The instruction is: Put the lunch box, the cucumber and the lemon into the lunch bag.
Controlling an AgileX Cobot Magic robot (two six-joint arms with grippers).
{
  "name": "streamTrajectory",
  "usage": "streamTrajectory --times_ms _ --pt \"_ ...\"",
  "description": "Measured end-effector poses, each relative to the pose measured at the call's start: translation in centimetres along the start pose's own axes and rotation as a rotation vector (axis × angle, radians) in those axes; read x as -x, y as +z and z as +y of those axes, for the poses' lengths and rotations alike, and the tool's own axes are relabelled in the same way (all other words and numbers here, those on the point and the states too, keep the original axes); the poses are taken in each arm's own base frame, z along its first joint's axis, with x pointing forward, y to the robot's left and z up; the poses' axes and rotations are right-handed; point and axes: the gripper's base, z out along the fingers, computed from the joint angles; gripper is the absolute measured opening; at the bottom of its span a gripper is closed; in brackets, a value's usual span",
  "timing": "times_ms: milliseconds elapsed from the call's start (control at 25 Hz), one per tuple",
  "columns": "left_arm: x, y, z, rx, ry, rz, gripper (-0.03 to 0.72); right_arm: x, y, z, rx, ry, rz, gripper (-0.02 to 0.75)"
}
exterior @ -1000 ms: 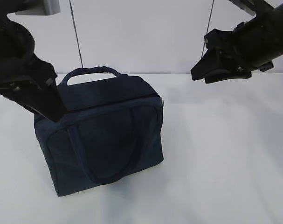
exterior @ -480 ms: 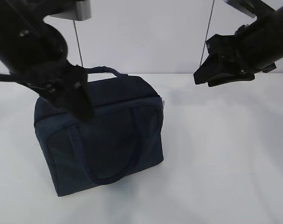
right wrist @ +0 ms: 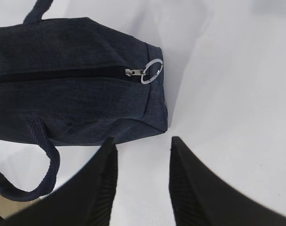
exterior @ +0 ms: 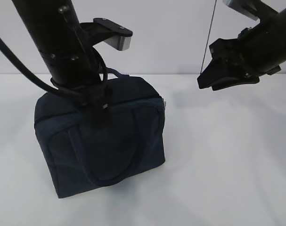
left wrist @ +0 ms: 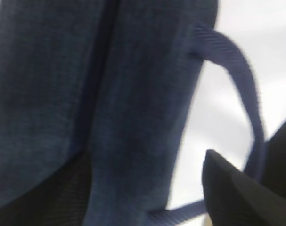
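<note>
Your table (exterior: 237, 155) lies bare from 3 to 6 o'clock of the lunch bag (exterior: 105, 146), which stands zipped shut at left-centre. Left gripper (exterior: 98, 110) hangs over the bag's top, fingers apart, nothing between. Right gripper (right wrist: 140, 188) hovers clear at 2 o'clock, fingers apart, empty. Ring pull (right wrist: 152, 71) sits at the bag's right edge.

Lunch bag (exterior: 114, 141) matt woven cloth; ring pull (right wrist: 151, 71) shiny metal.

The exterior view looks down at a slant onto the lunch bag (exterior: 105, 141). Both wrist views face down on it; the left is much closer.
</note>
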Motion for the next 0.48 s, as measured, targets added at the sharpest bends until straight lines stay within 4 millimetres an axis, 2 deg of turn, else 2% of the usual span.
streamTrajectory --times_ms 320,400,480 --pt "0.8 2.6 0.9 0.044 0.113 0.074 0.508 0.0 0.4 -0.2 -0.001 0.005 0.015 0.266" --pt "0.8 3.0 1.0 0.044 0.137 0.084 0.449 0.0 0.4 -0.2 -0.001 0.005 0.015 0.266" --pt "0.9 3.4 0.9 0.047 0.172 0.095 0.342 0.0 0.4 -0.2 -0.002 0.004 0.015 0.265"
